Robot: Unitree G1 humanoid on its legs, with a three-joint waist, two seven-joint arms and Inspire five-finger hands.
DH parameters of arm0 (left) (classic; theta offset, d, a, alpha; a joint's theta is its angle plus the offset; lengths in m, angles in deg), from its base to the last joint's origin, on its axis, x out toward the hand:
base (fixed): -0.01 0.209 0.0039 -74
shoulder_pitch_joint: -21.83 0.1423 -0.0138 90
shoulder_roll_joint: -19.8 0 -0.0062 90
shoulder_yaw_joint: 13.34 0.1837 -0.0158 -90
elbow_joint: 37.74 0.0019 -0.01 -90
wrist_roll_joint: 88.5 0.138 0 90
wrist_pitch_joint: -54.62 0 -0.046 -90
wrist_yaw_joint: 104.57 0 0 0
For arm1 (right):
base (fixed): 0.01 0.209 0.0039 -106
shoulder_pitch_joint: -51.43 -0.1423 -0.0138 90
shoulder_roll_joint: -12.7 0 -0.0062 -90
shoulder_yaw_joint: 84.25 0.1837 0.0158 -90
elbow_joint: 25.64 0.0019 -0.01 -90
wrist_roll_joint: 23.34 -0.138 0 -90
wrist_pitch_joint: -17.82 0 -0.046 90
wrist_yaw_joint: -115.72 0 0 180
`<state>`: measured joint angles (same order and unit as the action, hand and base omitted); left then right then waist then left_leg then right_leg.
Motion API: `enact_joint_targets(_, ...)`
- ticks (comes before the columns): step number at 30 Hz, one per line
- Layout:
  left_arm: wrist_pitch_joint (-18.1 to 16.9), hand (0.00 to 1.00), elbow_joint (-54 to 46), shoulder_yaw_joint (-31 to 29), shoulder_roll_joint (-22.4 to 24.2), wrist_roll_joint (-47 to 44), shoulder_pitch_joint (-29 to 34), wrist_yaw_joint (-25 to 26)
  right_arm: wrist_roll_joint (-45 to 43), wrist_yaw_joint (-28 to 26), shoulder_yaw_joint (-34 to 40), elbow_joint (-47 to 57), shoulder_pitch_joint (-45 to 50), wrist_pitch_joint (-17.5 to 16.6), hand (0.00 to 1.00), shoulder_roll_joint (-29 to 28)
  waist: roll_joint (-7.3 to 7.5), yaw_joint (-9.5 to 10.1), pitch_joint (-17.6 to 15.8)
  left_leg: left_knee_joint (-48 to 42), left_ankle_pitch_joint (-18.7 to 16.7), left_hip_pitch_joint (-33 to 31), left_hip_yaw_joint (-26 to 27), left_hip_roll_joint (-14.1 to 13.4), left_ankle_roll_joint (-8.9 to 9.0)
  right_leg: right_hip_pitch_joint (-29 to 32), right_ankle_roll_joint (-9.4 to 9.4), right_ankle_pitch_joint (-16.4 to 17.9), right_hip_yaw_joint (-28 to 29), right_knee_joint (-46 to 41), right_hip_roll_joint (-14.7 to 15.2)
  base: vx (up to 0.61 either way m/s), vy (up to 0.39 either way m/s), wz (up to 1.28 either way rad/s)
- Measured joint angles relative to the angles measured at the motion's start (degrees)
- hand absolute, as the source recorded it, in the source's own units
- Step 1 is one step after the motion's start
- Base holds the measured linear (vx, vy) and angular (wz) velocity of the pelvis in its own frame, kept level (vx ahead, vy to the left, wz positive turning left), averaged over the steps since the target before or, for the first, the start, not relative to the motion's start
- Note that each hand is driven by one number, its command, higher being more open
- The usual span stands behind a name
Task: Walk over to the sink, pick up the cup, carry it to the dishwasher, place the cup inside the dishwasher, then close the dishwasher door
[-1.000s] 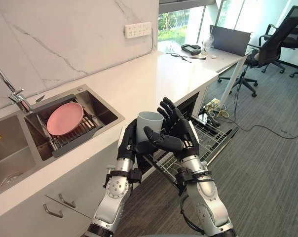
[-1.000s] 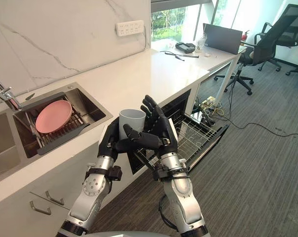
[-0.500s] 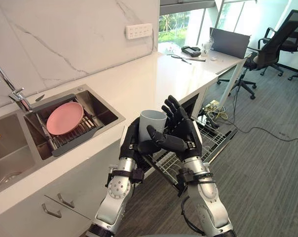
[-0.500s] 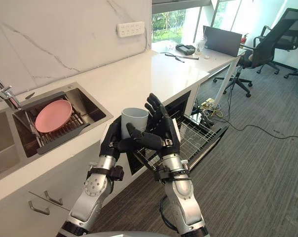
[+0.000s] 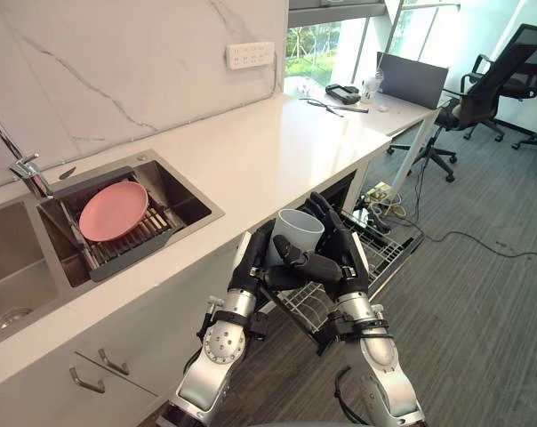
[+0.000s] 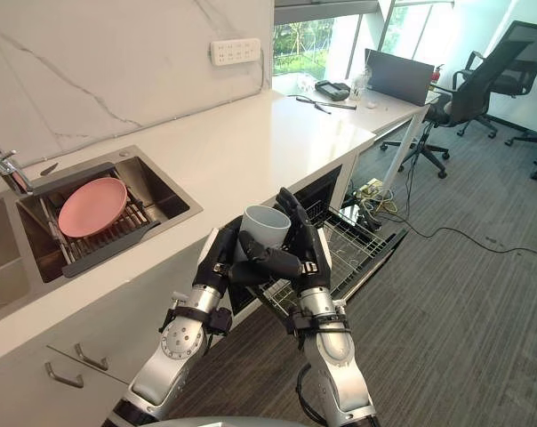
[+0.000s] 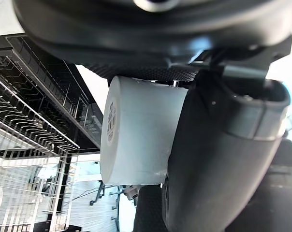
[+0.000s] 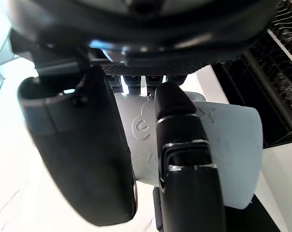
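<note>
A pale grey cup (image 5: 297, 233) is held between both hands in front of the counter, tilted with its open mouth up and toward me. My left hand (image 5: 253, 260) wraps it from the sink side, and my right hand (image 5: 340, 254) clasps it from the other side, thumb across the front. Up close, the cup (image 7: 138, 137) sits against the left palm, and the right thumb (image 8: 184, 150) lies over the cup (image 8: 228, 145). Below and beyond the hands, the dishwasher door (image 5: 402, 253) hangs open with its wire rack (image 5: 375, 245) pulled out.
A sink (image 5: 188, 200) set in the white counter (image 5: 268, 147) holds a pink plate (image 5: 114, 211) on a rack. A tap (image 5: 20, 165) stands behind it. Cabinet drawers (image 5: 100, 365) are below. A desk with a laptop (image 5: 411, 78) and office chairs (image 5: 500, 84) stand farther off.
Both hands have lowered the cup and carried it a little toward the dishwasher, tilting its mouth more toward me. The camera has shifted slightly too.
</note>
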<state>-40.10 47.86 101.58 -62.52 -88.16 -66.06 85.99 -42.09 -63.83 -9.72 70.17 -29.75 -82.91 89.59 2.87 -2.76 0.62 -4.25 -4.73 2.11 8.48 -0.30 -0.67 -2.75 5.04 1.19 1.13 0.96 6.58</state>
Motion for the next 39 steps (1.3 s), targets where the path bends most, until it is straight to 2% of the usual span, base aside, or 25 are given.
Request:
enact_joint_targets(8,0.21,0.3,0.0,0.35,-0.96,3.15,-1.2,-1.01,-7.11,-1.01,-0.02,0.0,0.74,1.12,0.9,1.21,0.03,-0.22,0.02,-0.04,0.0,-0.01,-0.03,0.01,0.0,0.01,0.0,0.0,-0.02,-0.07,0.01,0.0,-0.002,0.0)
enact_joint_targets(9,0.21,0.3,0.0,0.35,-1.03,3.16,-1.26,-1.08,-7.69,-1.15,-0.02,0.0,0.74,1.28,0.3,1.25,0.07,-0.3,0.07,-0.05,0.0,-0.02,-0.03,0.01,0.0,0.02,-0.01,0.0,-0.01,-0.07,0.01,0.0,0.0,0.0)
enact_joint_targets(14,0.21,0.3,0.0,0.56,-1.38,3.18,-1.28,-1.32,-9.26,-1.23,0.2,-0.51,0.69,1.78,0.3,1.83,0.3,-0.39,0.25,-0.05,0.0,-0.15,-0.03,0.02,0.0,0.14,-0.01,0.01,-0.02,-0.05,0.01,0.0,0.0,0.0)
enact_joint_targets(18,0.3,0.3,0.0,1.48,-2.47,3.15,-1.28,-2.32,-9.93,-1.27,0.6,-0.59,0.69,1.89,0.3,4.35,0.43,-0.41,0.35,-0.04,0.0,-0.25,-0.04,0.05,0.0,0.23,-0.01,0.0,-0.02,-0.04,0.03,0.0,0.0,0.0)
enact_joint_targets(28,0.5,0.3,0.0,1.51,-3.42,3.23,-2.09,-3.36,-12.04,-1.59,0.54,-0.3,0.7,1.87,0.3,4.91,0.46,-1.1,1.67,-0.05,0.01,-0.61,0.01,0.04,0.0,0.65,-0.01,0.0,0.07,-0.11,0.01,0.0,0.0,0.0)
enact_joint_targets(29,0.5,0.9,0.0,1.51,-3.42,3.24,-2.09,-3.35,-12.04,-1.59,0.55,-0.29,0.7,1.86,0.3,4.9,0.46,-1.12,1.67,-0.05,0.01,-0.59,0.03,0.04,0.0,0.64,-0.01,0.0,0.08,-0.13,0.01,0.0,0.0,0.0)
enact_joint_targets(39,0.49,0.9,-2.31,0.68,-2.78,3.1,-2.11,-3.28,-10.89,-2.45,3.55,2.44,0.83,2.58,0.3,3.37,0.48,-1.08,1.67,0.0,0.01,-0.01,0.13,0.03,0.0,0.17,0.0,-0.01,0.17,-0.17,0.0,0.0,0.0,0.0)
